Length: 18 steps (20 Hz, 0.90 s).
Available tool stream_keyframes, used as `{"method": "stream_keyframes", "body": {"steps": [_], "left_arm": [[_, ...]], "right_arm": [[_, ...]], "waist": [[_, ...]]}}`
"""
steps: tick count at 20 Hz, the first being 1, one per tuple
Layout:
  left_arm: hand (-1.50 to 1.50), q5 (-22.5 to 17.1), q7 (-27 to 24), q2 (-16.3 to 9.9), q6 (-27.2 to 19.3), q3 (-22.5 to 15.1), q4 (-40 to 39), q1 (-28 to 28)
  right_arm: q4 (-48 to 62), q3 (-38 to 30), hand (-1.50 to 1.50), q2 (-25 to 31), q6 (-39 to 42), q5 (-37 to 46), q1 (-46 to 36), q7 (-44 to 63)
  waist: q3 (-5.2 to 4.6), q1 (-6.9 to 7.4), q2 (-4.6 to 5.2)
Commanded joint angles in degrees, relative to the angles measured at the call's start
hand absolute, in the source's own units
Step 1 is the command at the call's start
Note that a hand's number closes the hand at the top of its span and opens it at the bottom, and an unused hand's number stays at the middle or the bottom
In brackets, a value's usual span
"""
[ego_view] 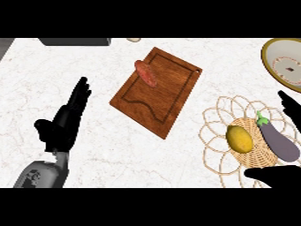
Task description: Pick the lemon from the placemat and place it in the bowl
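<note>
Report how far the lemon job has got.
Done: nothing yet; the lemon lies on the woven placemat beside the eggplant. In hand: the right hand is open around that spot, fingers past the eggplant, thumb below the mat, not touching the lemon. The left hand rests open at the left. Left: grasp, lift, carry to the bowl at upper right, release.

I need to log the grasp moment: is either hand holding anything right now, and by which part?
Nothing is held. The right hand is spread open around the lemon and eggplant on the placemat; the left hand rests open on the counter.
</note>
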<state>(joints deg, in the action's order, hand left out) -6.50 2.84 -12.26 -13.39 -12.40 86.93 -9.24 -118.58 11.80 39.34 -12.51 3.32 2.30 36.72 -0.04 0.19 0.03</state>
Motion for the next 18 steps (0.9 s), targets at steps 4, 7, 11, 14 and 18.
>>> {"method": "stream_keyframes", "body": {"steps": [4, 7, 11, 14, 18], "left_arm": [[0.0, 0.9, 3.2, 0.0, 1.5, 1.9, 4.0, 2.0], [0.0, 3.6, 0.8, 3.5, 1.4, 2.0, -1.2, -1.0], [0.0, 1.4, 0.2, 1.5, 4.5, 5.5, -1.6, -1.6], [0.0, 5.6, -1.1, 6.0, 1.0, 2.1, -3.5, -1.8], [0.0, 4.2, 0.3, 3.6, 5.0, 5.0, -0.5, 1.1]], "right_arm": [[1.9, 3.1, -1.5, -6.5, 3.4, 4.9, 5.6, -3.3], [7.0, -1.1, -1.5, -9.6, 6.8, 4.1, 2.4, -6.3], [4.1, -8.0, -1.5, -7.5, 11.2, -2.8, 7.5, -12.6], [7.8, -5.6, -1.5, -12.2, 11.3, -1.6, 3.7, -12.9], [4.3, -7.5, -1.5, -15.4, 11.8, 0.7, 11.1, -16.5]], "waist": [[0.05, -0.35, -0.11], [0.04, -0.33, -0.04], [0.05, -0.61, -0.07], [0.05, -0.39, 0.0], [0.05, -0.43, -0.07]]}}
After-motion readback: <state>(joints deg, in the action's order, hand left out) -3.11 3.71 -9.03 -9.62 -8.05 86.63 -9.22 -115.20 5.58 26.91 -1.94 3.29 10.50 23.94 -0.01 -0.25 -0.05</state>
